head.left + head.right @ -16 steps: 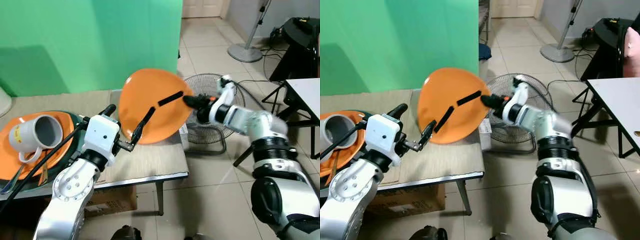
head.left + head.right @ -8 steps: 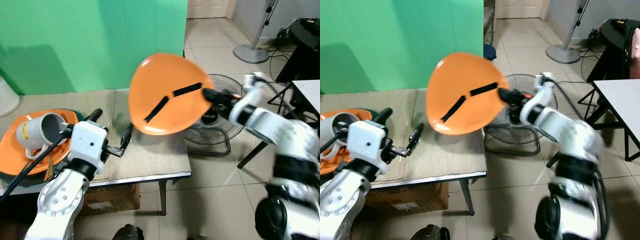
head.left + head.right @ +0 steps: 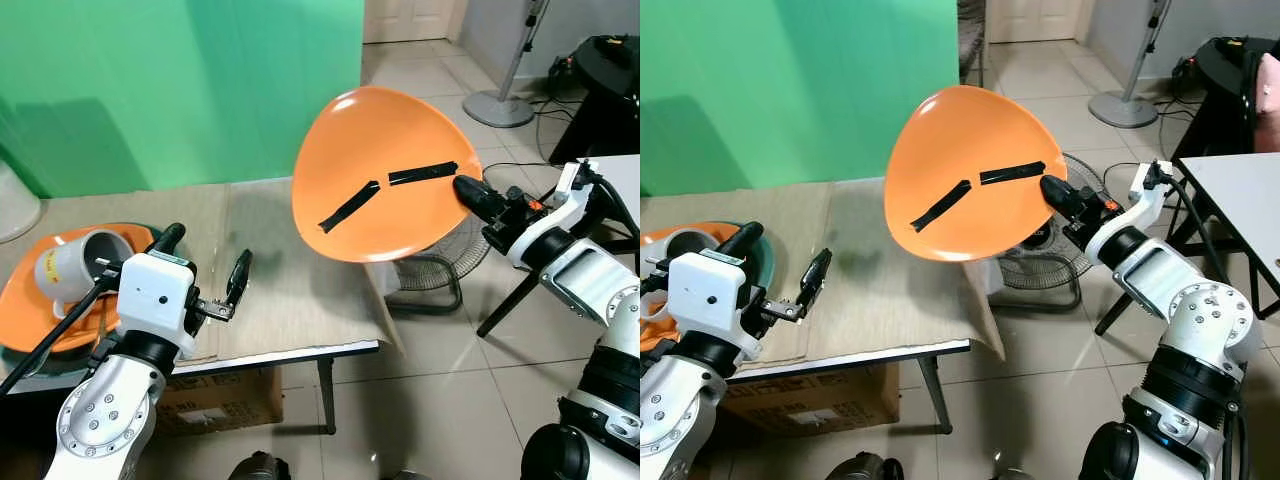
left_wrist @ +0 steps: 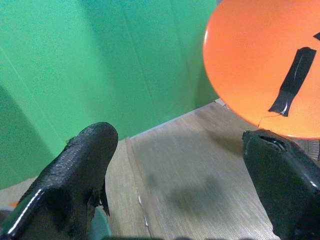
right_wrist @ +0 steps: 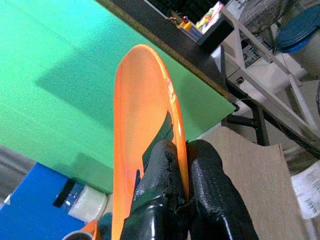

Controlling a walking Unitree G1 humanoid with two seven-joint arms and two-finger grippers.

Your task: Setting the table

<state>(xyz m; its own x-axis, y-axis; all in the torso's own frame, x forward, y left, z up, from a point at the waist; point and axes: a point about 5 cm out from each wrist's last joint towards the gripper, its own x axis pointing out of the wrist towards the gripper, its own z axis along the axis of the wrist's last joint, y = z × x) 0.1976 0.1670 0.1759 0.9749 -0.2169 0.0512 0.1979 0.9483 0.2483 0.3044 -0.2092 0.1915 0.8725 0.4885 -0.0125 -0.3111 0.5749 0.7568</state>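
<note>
An orange plate (image 3: 375, 170) with two black tape strips on its underside hangs tilted in the air above the table's right end. My right gripper (image 3: 470, 195) is shut on the plate's rim, and its fingers (image 5: 200, 170) pinch the plate (image 5: 137, 135) edge-on. Low over the cloth-covered table (image 3: 290, 300), left of the plate and apart from it, my left gripper (image 3: 205, 258) is open with nothing between its fingers (image 4: 75, 180). The plate (image 4: 265, 65) shows beyond them.
A dark tray (image 3: 135, 235) at the table's left end holds another orange plate, a tipped white mug (image 3: 75, 265) and cutlery. A floor fan (image 3: 440, 265) stands below the held plate. A white table (image 3: 620, 170) is at the right, and a cardboard box (image 3: 205, 405) sits under the table.
My right gripper has carried the plate up and to the right, off the table's edge. My left gripper, earlier at the plate's lower rim, is now apart from it and further left.
</note>
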